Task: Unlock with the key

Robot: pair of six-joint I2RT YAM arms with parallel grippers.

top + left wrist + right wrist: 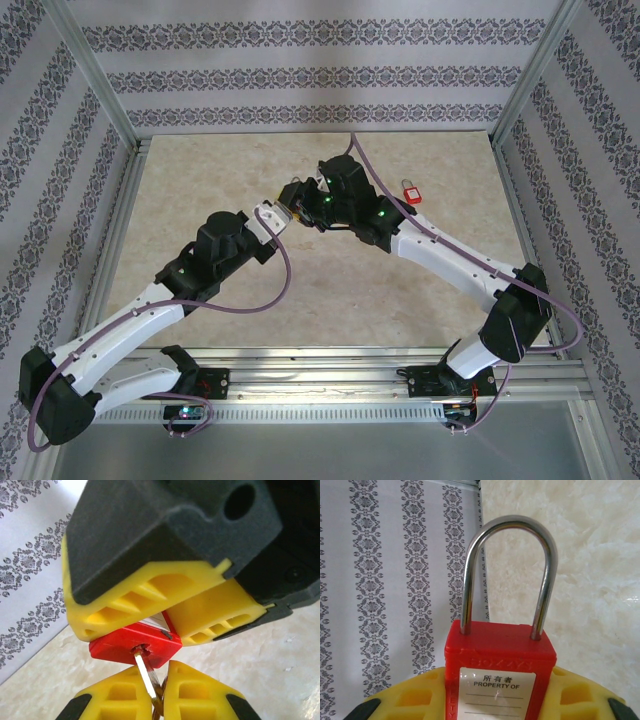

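Left gripper (159, 696) with key (144, 672) opposite right gripper's (492, 701) padlock (500, 652)

Beige marbled tbl (200, 180), red padlock (410, 192) lying far-right

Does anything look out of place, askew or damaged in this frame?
Nothing is damaged or spilled. One oddity: a spare padlock lies on the table beside the right arm, while the right gripper grips the red padlock with the key in its keyhole.

Marbled beige table (200, 170), floral-striped walls (300, 60), aluminium frame (92, 70)
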